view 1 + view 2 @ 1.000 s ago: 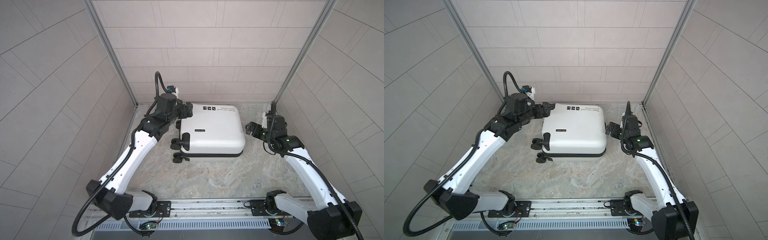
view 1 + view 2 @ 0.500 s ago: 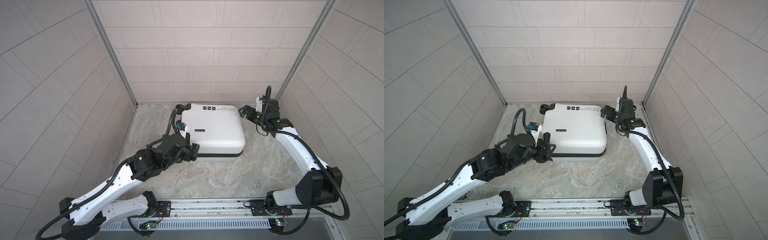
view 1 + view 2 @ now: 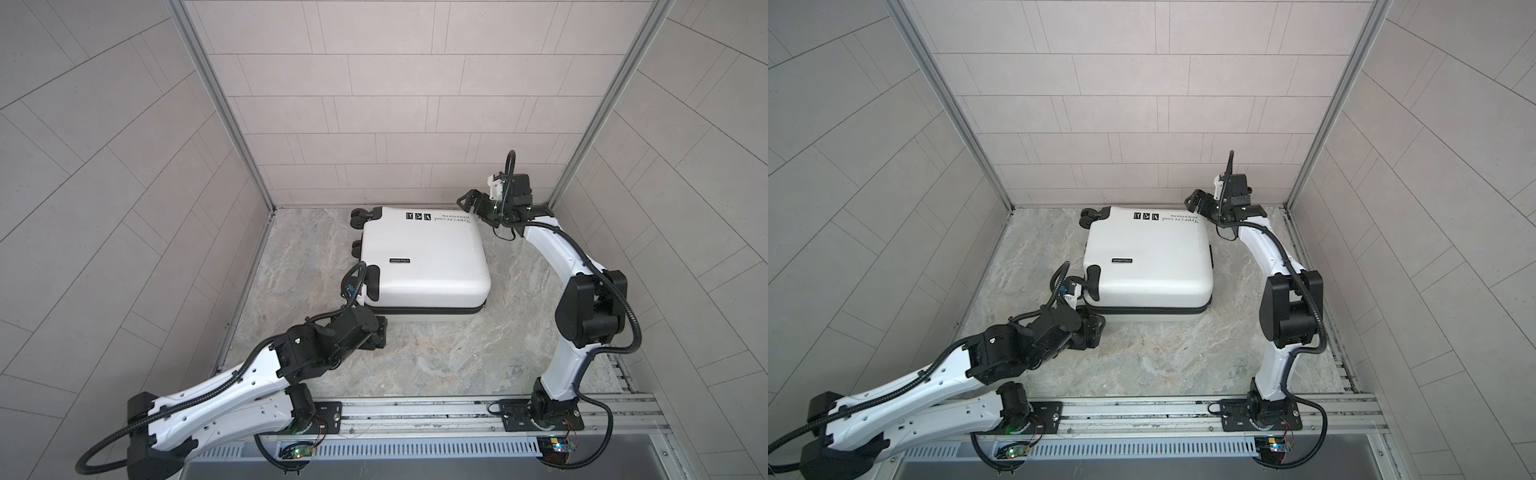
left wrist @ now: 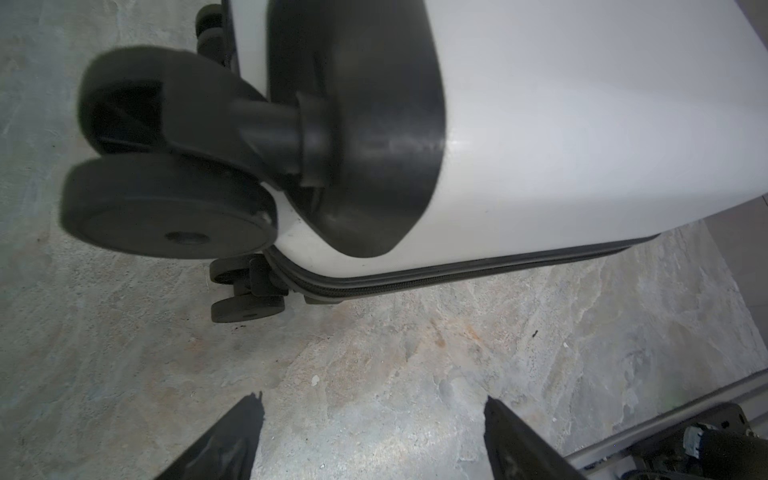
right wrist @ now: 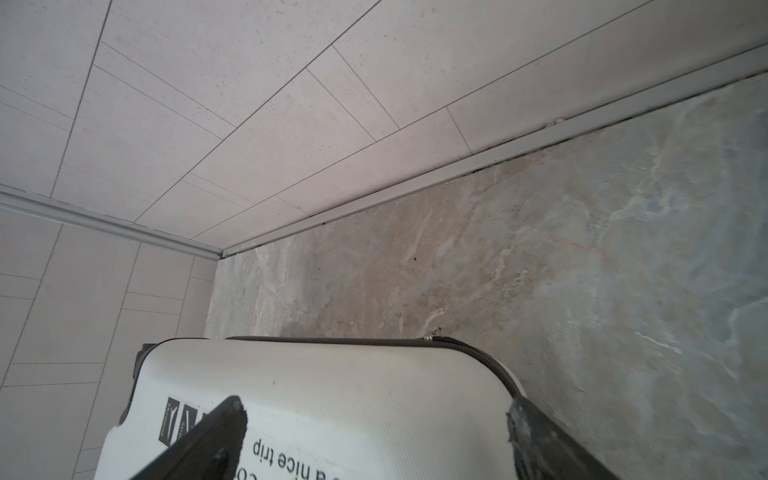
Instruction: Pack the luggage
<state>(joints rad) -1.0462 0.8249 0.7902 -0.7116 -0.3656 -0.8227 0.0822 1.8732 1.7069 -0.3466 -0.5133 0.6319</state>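
Luggage (image 3: pixel 419 257) lies flat and zipped shut on the floor (image 3: pixel 436 365), between your two grippers. Your left gripper (image 4: pixel 374 409) sits low off the luggage's near wheel corner. Its jaws are spread wide over bare floor, with the wheel (image 4: pixel 166 216) and zip (image 4: pixel 457 274) just ahead. Your right gripper (image 5: pixel 374 411) hangs over the luggage's far corner on the opposite side, jaws fully apart and gripping nothing. I can't tell whether a finger brushes the shell. Expect a stiff, smooth shell that will likely slip out of a pinch on its flat faces, and it looks light enough to skid if shoved. Flat like this, the wheels won't roll it. Your better holds are probably the zip pull, the seam lip or a wheel stem. Against a second ago, the luggage hasn't budged. Your left gripper has swung from the far wheel corner to the near one, and your right has gone from mid-side up to the far corner. In the last half second the left has backed off a touch.
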